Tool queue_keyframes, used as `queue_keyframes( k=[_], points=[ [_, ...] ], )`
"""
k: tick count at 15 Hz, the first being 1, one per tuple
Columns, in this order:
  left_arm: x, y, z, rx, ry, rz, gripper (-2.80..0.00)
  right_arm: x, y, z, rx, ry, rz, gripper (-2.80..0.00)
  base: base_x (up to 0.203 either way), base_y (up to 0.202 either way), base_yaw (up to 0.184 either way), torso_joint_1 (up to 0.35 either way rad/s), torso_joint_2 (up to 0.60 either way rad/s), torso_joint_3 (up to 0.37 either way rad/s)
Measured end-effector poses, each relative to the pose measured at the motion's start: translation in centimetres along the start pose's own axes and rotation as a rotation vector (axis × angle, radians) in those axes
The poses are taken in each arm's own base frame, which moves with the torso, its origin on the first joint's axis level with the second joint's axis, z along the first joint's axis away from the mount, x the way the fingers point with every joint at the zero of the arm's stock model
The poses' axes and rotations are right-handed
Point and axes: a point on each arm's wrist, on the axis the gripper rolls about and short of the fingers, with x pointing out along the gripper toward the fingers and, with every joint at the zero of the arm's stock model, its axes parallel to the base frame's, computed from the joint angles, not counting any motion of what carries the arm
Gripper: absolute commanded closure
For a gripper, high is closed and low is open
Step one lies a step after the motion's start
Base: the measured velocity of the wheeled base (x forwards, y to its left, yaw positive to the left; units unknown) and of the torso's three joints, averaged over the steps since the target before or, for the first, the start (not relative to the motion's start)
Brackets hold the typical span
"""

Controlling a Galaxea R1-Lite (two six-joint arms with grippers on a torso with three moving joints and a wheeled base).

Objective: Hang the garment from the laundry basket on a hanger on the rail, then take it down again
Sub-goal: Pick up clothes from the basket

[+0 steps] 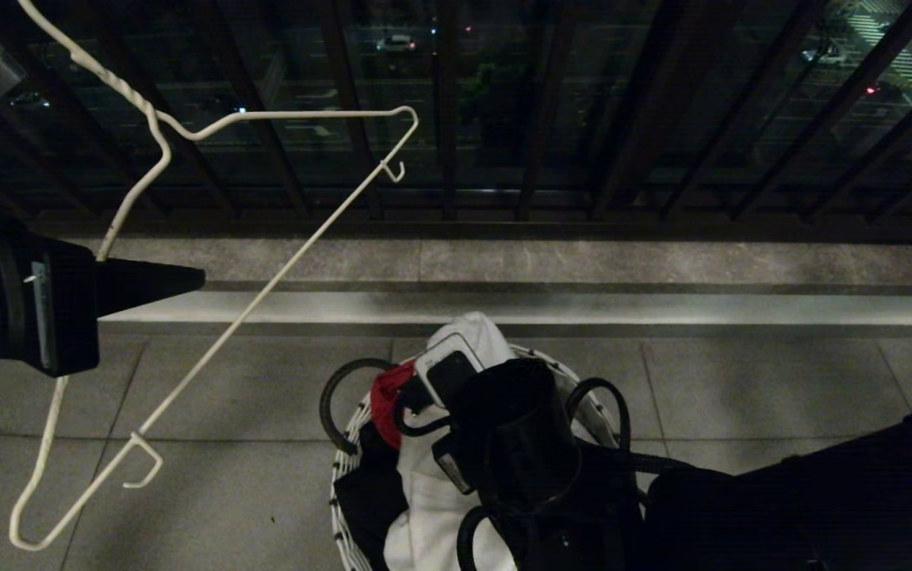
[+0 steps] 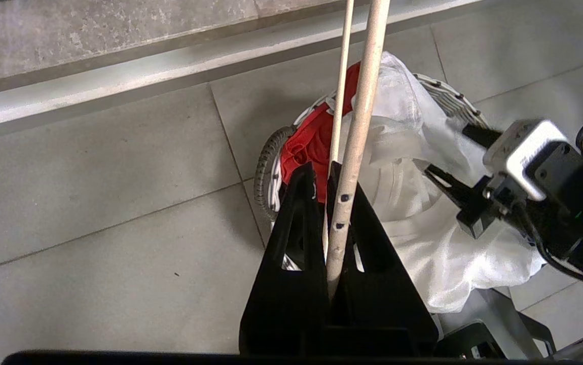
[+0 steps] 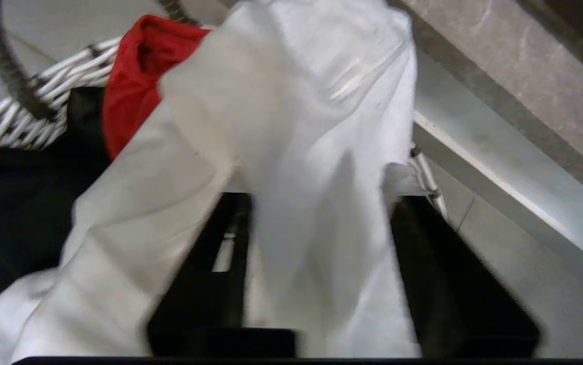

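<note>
Fingers (image 3: 453, 274) of right gripper (image 3: 317, 263) apart, white garment (image 3: 291, 152) draped between, above laundry basket (image 1: 345, 476) beside red cloth (image 3: 134, 76). Left gripper (image 2: 328, 177) clamped on hanger (image 1: 266, 293), well left of basket.

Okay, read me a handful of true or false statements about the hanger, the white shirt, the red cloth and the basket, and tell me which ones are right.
1. The left pincer is shut on the hanger. True.
2. The hanger carries a shirt. False: the wire frame is bare, held in the air to the left of the laundry basket.
3. The white garment lies between the right pincer's parted fingers, over the basket. True.
4. The red cloth lies on the floor tiles. False: it sits in the basket beside the white garment.
5. The basket stands on top of the grey ledge. False: it stands on the tiled floor in front of it.
</note>
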Motion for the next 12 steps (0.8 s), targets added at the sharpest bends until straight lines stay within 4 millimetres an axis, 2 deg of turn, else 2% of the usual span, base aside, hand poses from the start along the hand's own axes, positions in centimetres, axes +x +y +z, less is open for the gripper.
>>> queue_keyframes(
  k=[6,12],
  points=[
    [-0.3,0.0,0.0,0.0,-0.007,0.0,0.0,2.3,-0.2,0.5,-0.009,-0.016,-0.048,-2.8,0.0,0.0,0.0,0.0,0.0,0.0],
    [-0.7,0.0,0.1,0.0,-0.02,0.0,0.0,3.8,-0.9,0.6,-0.018,-0.005,-0.091,-2.8,0.0,0.0,0.0,0.0,0.0,0.0]
  ],
)
